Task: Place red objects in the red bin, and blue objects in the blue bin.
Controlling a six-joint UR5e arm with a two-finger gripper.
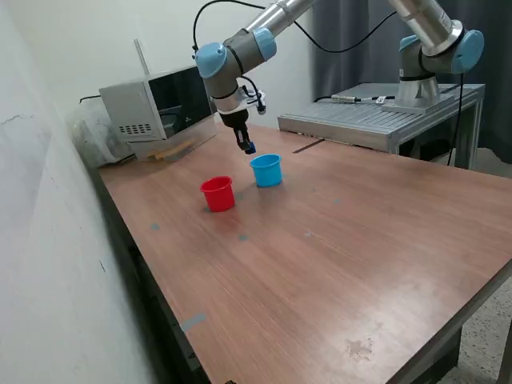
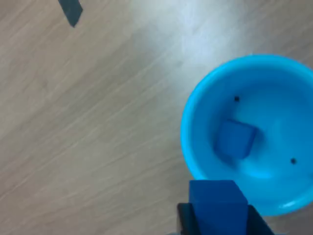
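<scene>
My gripper (image 1: 249, 147) is shut on a dark blue cube (image 2: 217, 205) and holds it in the air just behind the light blue cup (image 1: 266, 170), toward the exterior view's left of it. In the wrist view the cup's rim (image 2: 188, 122) shows from above, and a second dark blue cube (image 2: 235, 139) lies on its floor. The red cup (image 1: 218, 194) stands on the table next to the blue cup, on the exterior view's left. The red cubes are not visible in either view.
The cups stand on a wooden table (image 1: 336, 264). A grey and black box-shaped appliance (image 1: 156, 108) sits at the table's far corner. A metal bench (image 1: 376, 120) carrying the arm's base stands behind the table. A dark tape mark (image 2: 71, 11) lies on the wood.
</scene>
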